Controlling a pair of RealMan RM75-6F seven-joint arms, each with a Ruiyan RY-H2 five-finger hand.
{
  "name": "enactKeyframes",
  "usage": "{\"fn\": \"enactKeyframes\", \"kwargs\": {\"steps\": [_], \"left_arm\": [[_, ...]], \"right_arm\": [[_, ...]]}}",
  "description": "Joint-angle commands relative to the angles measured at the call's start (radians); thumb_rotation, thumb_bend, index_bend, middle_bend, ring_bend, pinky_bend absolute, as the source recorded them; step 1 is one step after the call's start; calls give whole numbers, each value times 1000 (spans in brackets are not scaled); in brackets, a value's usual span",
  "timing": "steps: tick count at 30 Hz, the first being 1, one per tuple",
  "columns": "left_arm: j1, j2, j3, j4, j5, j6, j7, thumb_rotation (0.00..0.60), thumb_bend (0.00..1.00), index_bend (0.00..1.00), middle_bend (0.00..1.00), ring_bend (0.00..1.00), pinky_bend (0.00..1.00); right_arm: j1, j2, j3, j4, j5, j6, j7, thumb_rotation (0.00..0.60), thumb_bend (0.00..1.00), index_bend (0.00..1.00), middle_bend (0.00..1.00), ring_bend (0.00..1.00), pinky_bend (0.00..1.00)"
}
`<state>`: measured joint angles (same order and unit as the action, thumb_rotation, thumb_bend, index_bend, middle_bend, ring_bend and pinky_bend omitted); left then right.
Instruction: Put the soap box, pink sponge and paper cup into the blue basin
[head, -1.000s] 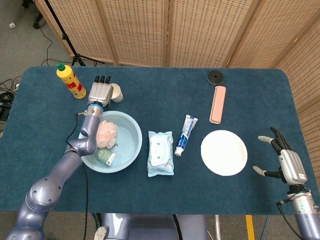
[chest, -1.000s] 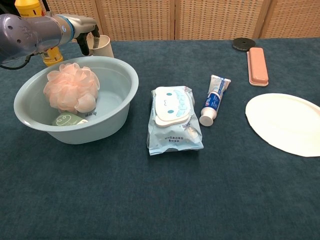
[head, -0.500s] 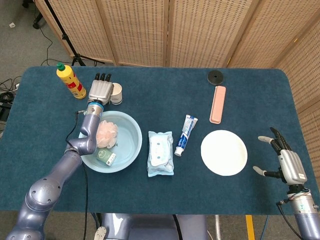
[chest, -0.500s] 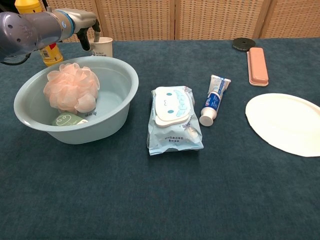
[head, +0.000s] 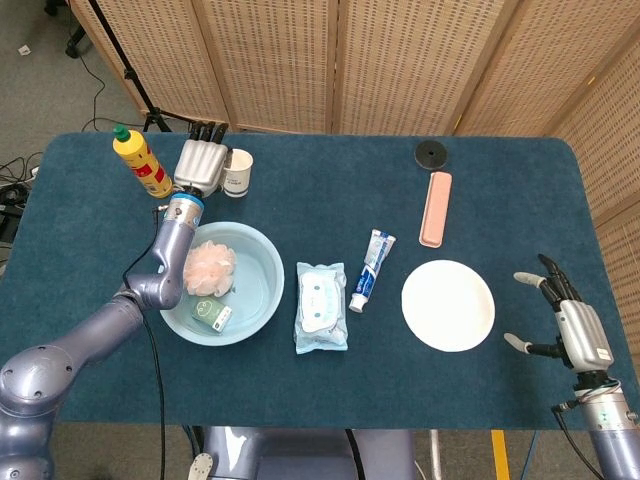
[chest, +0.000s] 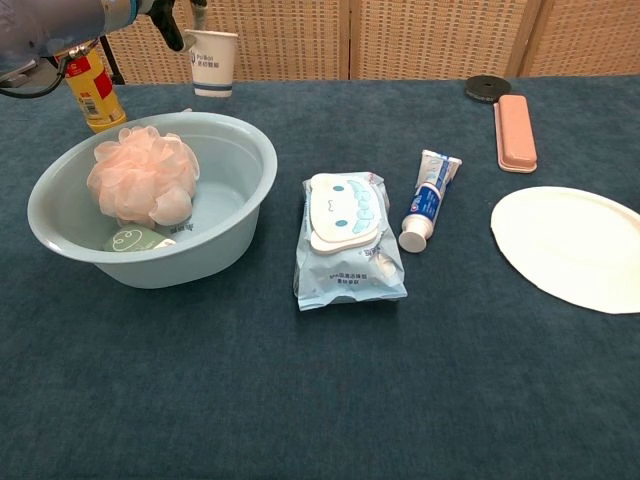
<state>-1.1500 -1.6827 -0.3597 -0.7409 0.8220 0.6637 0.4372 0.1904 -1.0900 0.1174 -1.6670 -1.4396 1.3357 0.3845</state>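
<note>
1. Blue basin (head: 255, 290) is sitting on the left part of the table, and it is already holding the pink sponge (head: 212, 267) and, just in front of it, the green soap box (head: 211, 314); two of my three things are looking done.
2. My left hand (head: 199, 160) is gripping the paper cup (head: 237, 171) from the side, fingers closed around its wall. Against a second ago, I am carrying it higher: in the chest view the cup (chest: 213, 62) was resting on the cloth just behind the basin rim (chest: 262, 150), and now it is hanging up near the top of that view, clear of the table.
3. That lift is telling me the grasp is holding, so what is remaining, as I judge it, is bringing the cup toward me over the basin and letting go.
4. The cup itself is staying upright, white with small dark print on its side, mouth open upward; it is floating behind the basin and just beside the yellow bottle (head: 140, 162).
5. My right hand (head: 566, 320) is idling with fingers spread and nothing in it, near the table's right edge, well apart from the white plate (head: 447, 305).
</note>
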Motion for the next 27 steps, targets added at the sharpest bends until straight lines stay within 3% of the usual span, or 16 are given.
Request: {"fn": "enactKeyframes", "kwargs": {"steps": [1,8,15,27], "left_arm": [[81,198,-11,-345,21,156,51,600,551,674,126,0,31],[163,372,-6,-702,84,279,51,600,555,675,126,0,31],[265,506,68,-980,212,368,38,600,555,675,126,0,31],[391,608,196,-1129,419,432,-38,600,520,674,126,0,31]], "right_arm": [[0,2,-3,-6,-8,2,2,600,53,217,0,0,131],[-2,2,-3,-14,-16,14,-16,600,53,217,0,0,131],[-7,7,-4,-27,-25,30,-28,600,53,217,0,0,131],[-13,8,-8,-40,-56,61,-34,600,53,217,0,0,131]]}}
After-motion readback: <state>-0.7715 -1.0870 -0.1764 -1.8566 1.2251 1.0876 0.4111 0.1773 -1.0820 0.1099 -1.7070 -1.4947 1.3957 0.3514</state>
